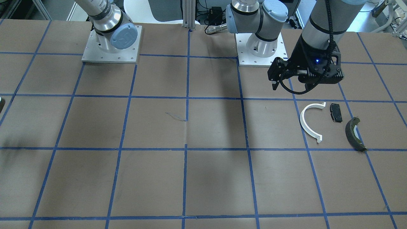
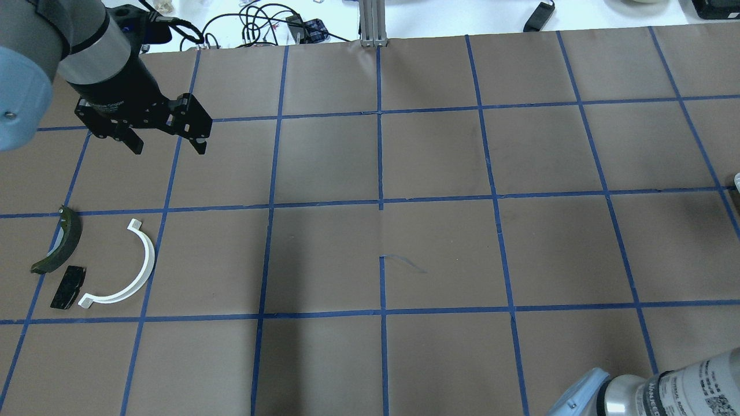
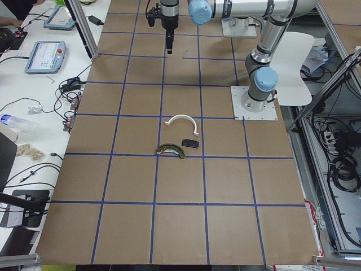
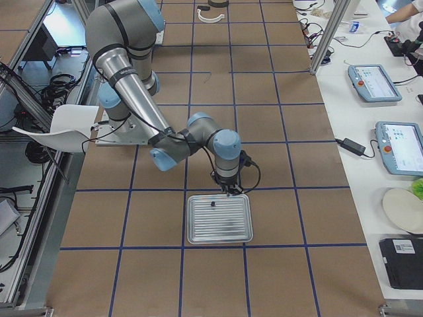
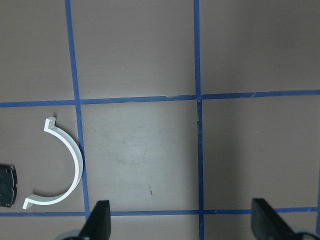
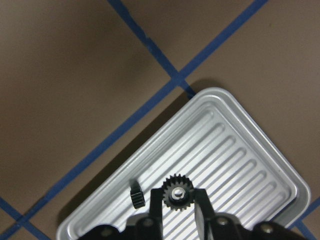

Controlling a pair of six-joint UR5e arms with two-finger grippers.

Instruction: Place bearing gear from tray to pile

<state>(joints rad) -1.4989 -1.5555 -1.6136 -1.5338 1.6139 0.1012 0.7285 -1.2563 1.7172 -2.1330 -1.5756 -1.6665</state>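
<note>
Gear (image 6: 177, 193) flat, bore upright — right tool (image 6: 178, 199) clamps it over tray (image 6: 240, 150); left tool (image 5: 182, 220) spread wide

Tabletop: I see a brown paper-covered tabletop (image 2: 439, 156), squared off by blue tape lines.
Bench: a long white side bench (image 4: 344, 105) runs along one edge, carrying grey-framed touchscreen tablets (image 4: 375, 82) and loose cables.
Post: a slotted aluminium post (image 2: 373, 23) stands at the tabletop's edge.
Chair: a white moulded plastic chair (image 3: 297, 68).
Light: even, with soft shadow bands.
</note>
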